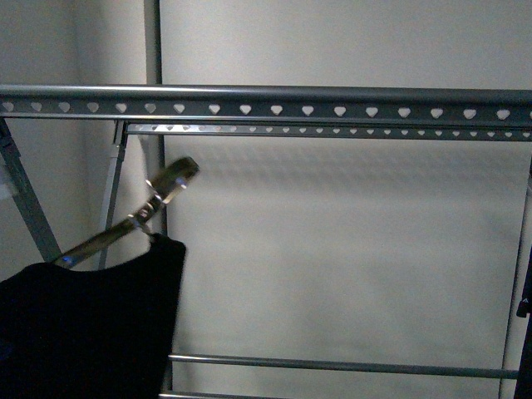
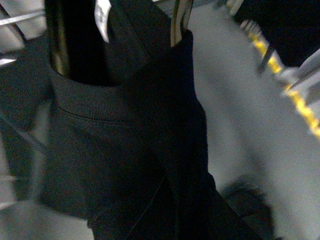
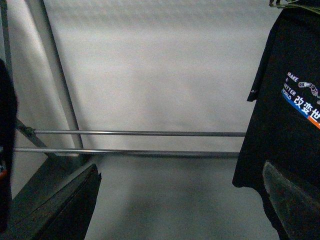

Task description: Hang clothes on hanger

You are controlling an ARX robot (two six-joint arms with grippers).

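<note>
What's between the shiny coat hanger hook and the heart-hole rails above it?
Nothing solid: in the front view only pale wall shows between the shiny metal hook and the lower of the grey rack's heart-punched rails.

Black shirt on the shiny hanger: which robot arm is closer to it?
Left. The black shirt fills the left wrist view, collar close up, so that arm is right beside it. The right gripper hangs open facing the rack's low bars, near a printed shirt instead.
</note>
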